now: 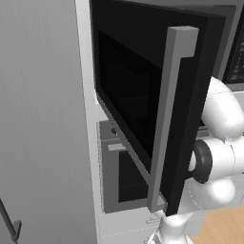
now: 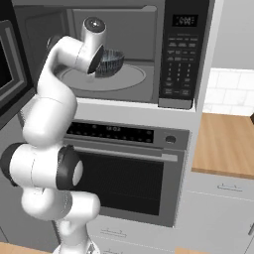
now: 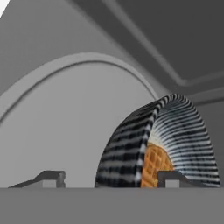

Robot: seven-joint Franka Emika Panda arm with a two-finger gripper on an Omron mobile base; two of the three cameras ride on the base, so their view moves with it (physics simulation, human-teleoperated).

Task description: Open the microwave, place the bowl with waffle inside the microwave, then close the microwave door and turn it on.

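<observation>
1. A silver-framed oven (image 2: 124,183) sits built into the wall, with a dark window, a horizontal bar handle (image 2: 124,153) and a round knob (image 2: 170,140) at its right end.
2. A wooden surface (image 2: 223,144) lies to its right, over a white drawer (image 2: 223,191).
3. White wall tiles (image 2: 230,92) back that surface.
4. A tall grey cabinet panel (image 1: 43,119) stands at the left.

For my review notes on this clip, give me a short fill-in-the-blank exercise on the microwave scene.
1. The microwave door stands ____.
2. The striped bowl sits inside the ____, on its round turntable.
3. The orange food in the bowl is a ____.
4. Below the microwave is a silver-framed ____.

Missing words: open; microwave; waffle; oven
</observation>
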